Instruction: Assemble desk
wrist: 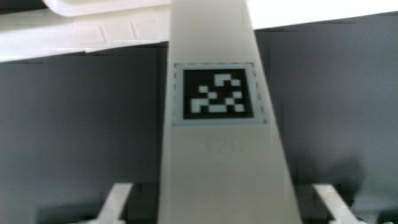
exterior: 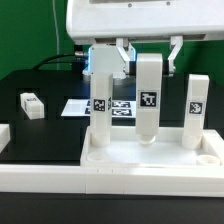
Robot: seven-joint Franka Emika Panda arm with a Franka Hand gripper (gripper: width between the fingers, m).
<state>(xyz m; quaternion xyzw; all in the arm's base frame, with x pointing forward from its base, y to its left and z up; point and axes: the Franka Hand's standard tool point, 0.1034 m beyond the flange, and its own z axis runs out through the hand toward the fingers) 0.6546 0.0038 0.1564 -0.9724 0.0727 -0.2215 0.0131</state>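
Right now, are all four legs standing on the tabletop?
No, three legs stand on the tabletop; a fourth lies apart on the dark table.

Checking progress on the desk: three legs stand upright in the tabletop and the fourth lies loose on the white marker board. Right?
Not quite. The fourth leg lies on the black table, apart from the marker board, as the exterior view shows. Three legs do stand in the tabletop.

Black table (exterior: 40, 130) under even, soft light, no hard shadows. White marker board (exterior: 75, 107) lies flat toward the table's far edge; a long white rail (exterior: 40, 178) runs along the near edge. Backdrop is a green screen (exterior: 30, 25).
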